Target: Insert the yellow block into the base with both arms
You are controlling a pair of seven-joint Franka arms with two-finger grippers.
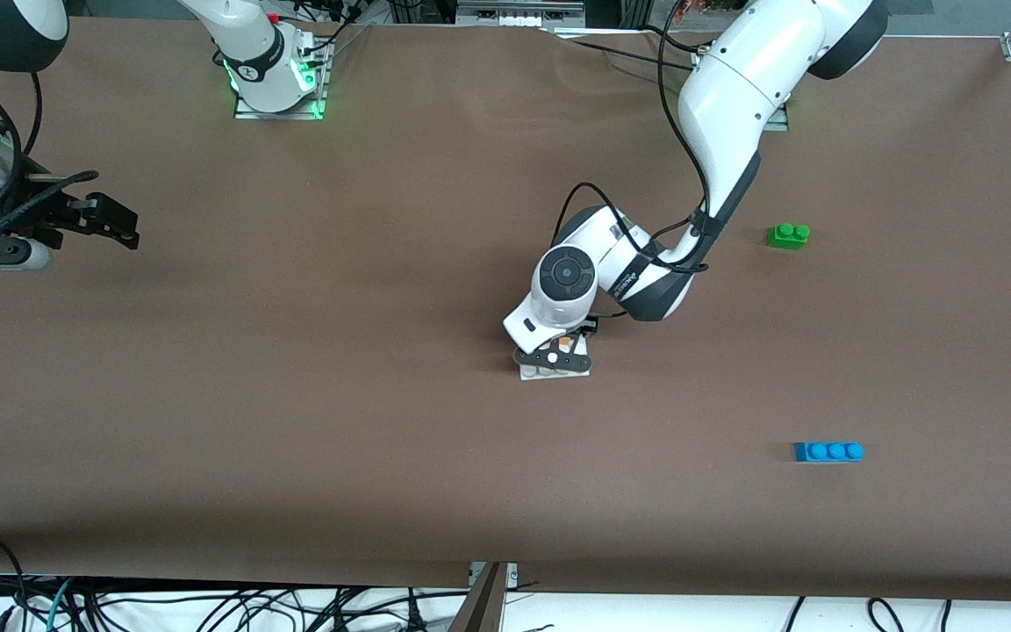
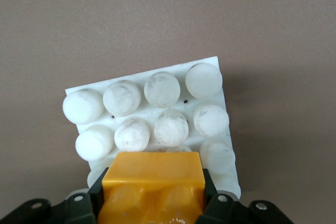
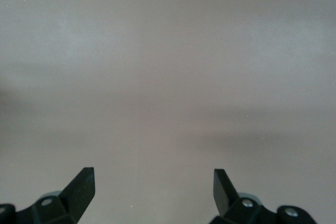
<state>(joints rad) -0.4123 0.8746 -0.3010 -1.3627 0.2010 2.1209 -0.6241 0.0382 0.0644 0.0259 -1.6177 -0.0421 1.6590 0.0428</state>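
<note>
The left gripper [image 2: 152,203] pinches the yellow block [image 2: 153,184] over the base [image 2: 210,66] (nothing holds the base), so it may slide. The right gripper [image 3: 153,190] waits with its jaws spread.

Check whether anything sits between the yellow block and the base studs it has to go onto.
Nothing visible does. The left gripper, jaws shut on the block, holds it over the base edge; the studs around it are bare. The right gripper waits open at its end of the table.
</note>
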